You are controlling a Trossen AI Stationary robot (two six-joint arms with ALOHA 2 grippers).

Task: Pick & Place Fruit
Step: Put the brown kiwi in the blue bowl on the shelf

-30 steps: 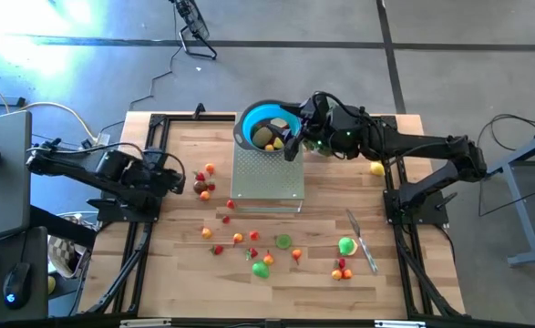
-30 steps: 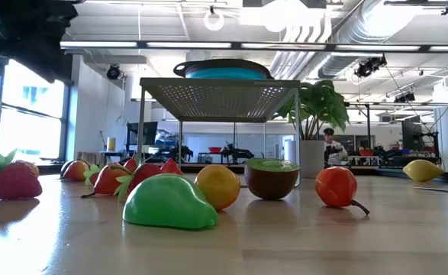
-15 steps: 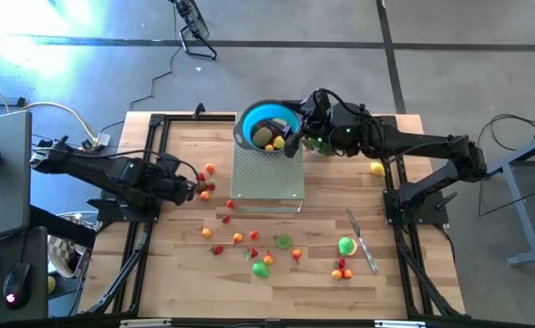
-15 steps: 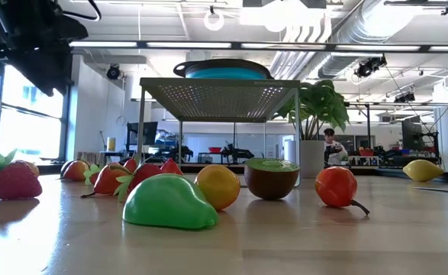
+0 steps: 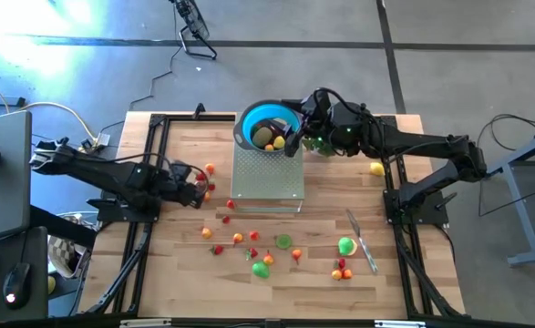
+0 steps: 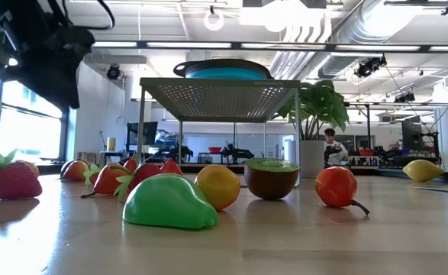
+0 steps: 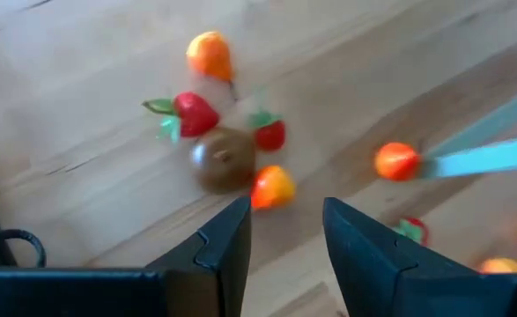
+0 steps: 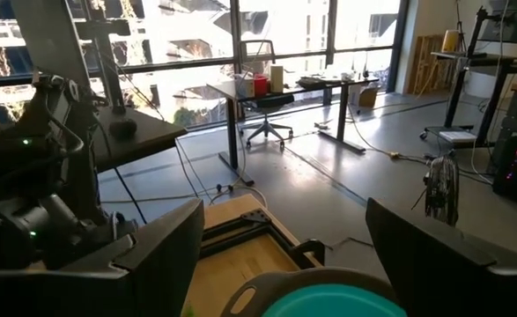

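Most of your fruit is not yet placed: it lies loose on the table, with a cluster at nine o'clock from the rack and a wider scatter at six o'clock from it. A few pieces already sit in the bowl, which stands at the rack's twelve o'clock end, so by my reading you are early to midway. A yellow piece lies alone at the rack's three o'clock.

Your left gripper hangs just above the nine o'clock cluster, fingers part-way apart and holding nothing. In the left wrist view the brown fruit, a strawberry and an orange piece sit tight together just ahead of the fingertips, so expect neighbours to be nudged when you close.

Your right gripper waits above the bowl's three o'clock rim, fingers wide apart and empty.

The knife lies at five o'clock from the rack, beside a green piece. The plant crowds the bowl's three o'clock side under the right arm. Table frames run along both long edges; the open floor of the table is at six o'clock.
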